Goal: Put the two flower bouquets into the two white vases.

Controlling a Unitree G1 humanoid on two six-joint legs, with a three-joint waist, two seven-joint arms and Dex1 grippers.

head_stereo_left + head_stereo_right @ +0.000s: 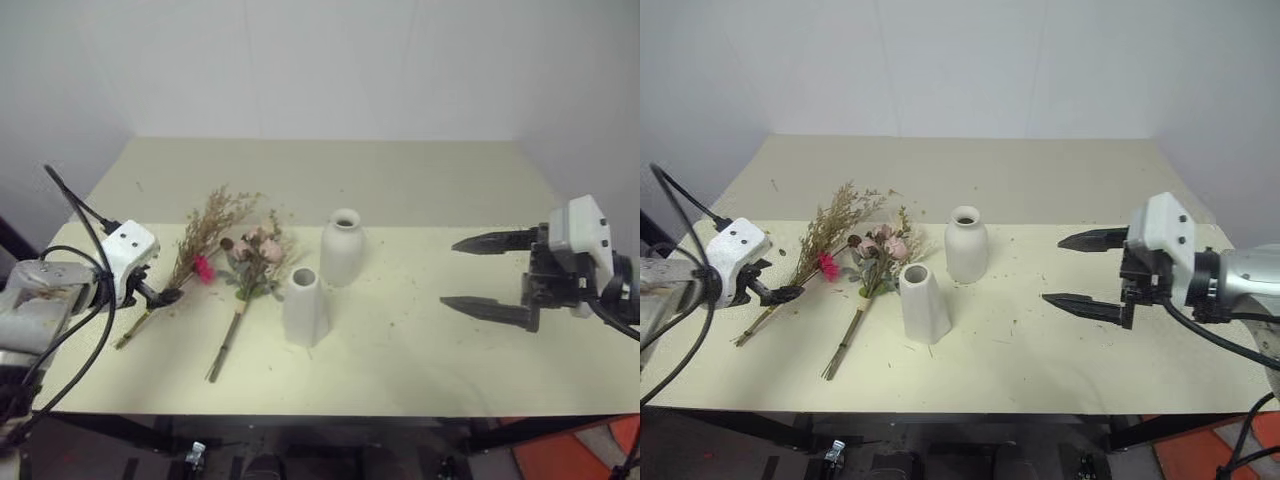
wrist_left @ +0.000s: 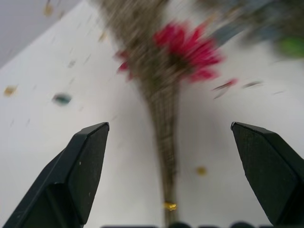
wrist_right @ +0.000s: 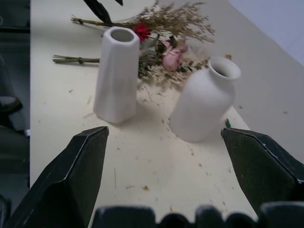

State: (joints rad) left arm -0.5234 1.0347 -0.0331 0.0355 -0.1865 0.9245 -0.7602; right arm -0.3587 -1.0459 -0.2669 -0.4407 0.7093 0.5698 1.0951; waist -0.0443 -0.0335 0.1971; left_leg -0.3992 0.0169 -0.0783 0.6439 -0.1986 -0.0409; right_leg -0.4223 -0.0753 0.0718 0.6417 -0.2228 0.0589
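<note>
Standing nearest the front edge of the pale yellow counter (image 1: 1060,360), the slim tapered vase (image 1: 923,305) is upright with an open mouth. Just beyond it, at about 1 o'clock, the rounded vase (image 1: 965,246) is also upright, close to it but apart. Both are empty.

At 9 o'clock from the tapered vase the rose bouquet (image 1: 872,270) lies flat, stems toward the front edge. Farther toward 9 o'clock the grass bouquet (image 1: 820,252) lies flat too, its magenta flower near the middle.

Over that bouquet's stems the left gripper (image 2: 166,156) hangs with jaws wide apart and nothing between them; whether it touches the stems I cannot tell. At 3 o'clock from the vases the right gripper (image 1: 1080,270) is above the counter, well apart from them, jaws spread wide and empty, pointing toward the vases.

Small dry crumbs are scattered over the counter. Plain white walls (image 1: 960,60) close the far side, and an orange object (image 1: 580,455) sits low at the near right.
</note>
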